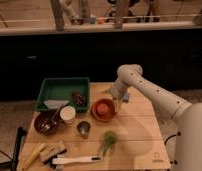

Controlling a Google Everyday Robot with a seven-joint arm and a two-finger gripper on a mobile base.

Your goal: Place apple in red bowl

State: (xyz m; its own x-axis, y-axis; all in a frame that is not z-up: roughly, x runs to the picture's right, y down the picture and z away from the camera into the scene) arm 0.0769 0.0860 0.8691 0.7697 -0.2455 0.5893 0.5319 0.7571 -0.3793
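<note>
place: lab-style test kitchen | evidence: wooden desk [139, 135] beneath claw [117, 98]; green tray [64, 88] left of claw; dark counter behind claw

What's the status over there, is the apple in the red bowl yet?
Gripper low at the red bowl's right rim. Apple sits inside the bowl. Metal cup and green item nearby, not in the way.

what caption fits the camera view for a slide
White robot arm's gripper at the round orange-red bowl holding a reddish-orange apple, beside a green tray on the wooden table.
</note>
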